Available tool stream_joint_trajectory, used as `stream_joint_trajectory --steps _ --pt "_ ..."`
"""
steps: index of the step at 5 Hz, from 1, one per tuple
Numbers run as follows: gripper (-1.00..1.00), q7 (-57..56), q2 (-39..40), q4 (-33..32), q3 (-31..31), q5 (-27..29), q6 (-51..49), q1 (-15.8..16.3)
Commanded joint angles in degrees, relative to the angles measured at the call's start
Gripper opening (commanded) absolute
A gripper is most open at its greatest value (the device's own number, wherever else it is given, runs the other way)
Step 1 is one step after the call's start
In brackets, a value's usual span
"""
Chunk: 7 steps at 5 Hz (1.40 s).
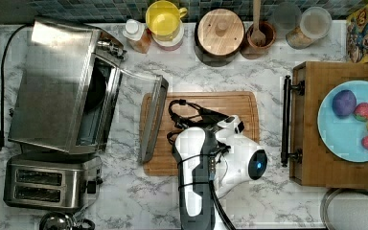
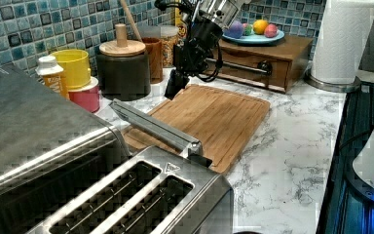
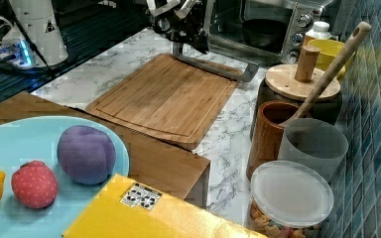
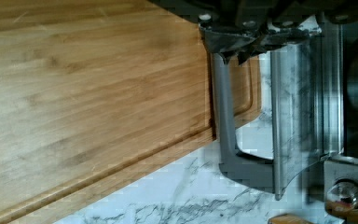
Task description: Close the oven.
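The oven (image 1: pixel 57 86) stands at the top view's left with its glass door (image 1: pixel 135 103) dropped open and level. Its metal bar handle (image 1: pixel 153 120) overhangs the edge of the wooden cutting board (image 1: pixel 220 103). The handle (image 2: pixel 151 124) also crosses the left view and lies in the right view (image 3: pixel 213 67). My gripper (image 2: pixel 170 90) hangs well above the board beside the middle of the handle, and its fingers look shut with nothing in them. In the wrist view the gripper (image 4: pixel 235 49) sits right at the handle bar (image 4: pixel 223 116). The right view has the gripper (image 3: pixel 199 45) in front of the oven's open cavity (image 3: pixel 258 29).
A two-slot toaster (image 1: pixel 52 184) stands next to the oven. Along the tiled wall sit a yellow cup (image 1: pixel 165 19), a lidded dark pot (image 1: pixel 219 33) and jars. A wooden box (image 1: pixel 311 120) carries a blue plate of toy fruit. A paper towel roll (image 2: pixel 343 39) stands beyond it.
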Motion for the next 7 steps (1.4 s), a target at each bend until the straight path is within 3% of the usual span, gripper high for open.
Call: stream_joint_trajectory --steps 1,2,4,7 --pt "-1.0 -7.1 5.7 9.5 2.9 7.1 0.0 2.7" --pt "-1.0 -10.1 4.6 9.8 2.8 9.1 -2.0 3.0" --pt "-1.0 -2.1 10.3 13.7 3.2 -0.7 -3.7 5.1" --pt "-1.0 4.8 12.4 16.0 4.5 -3.6 -6.7 5.5"
